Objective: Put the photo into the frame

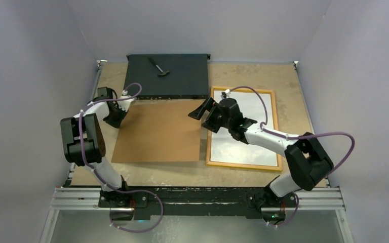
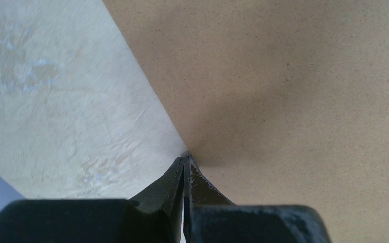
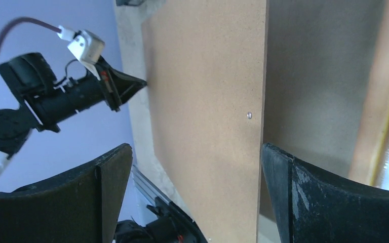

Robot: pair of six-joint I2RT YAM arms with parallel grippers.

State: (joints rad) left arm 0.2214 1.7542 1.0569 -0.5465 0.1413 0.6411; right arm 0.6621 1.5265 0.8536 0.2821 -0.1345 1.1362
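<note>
If the left hand pushes before the right has a hold, the board could skate into the frame just right of the desk's middle and jog the photo lying in it. The left hand is pinched shut on nothing, tips at the board's far left edge; the right hand hangs wide open and empty, straddling the board's right edge.

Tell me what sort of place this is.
Probably a robotics lab test cell: plain walls enclose a worn table, and a left arm and right arm sit on a metal rail.
</note>
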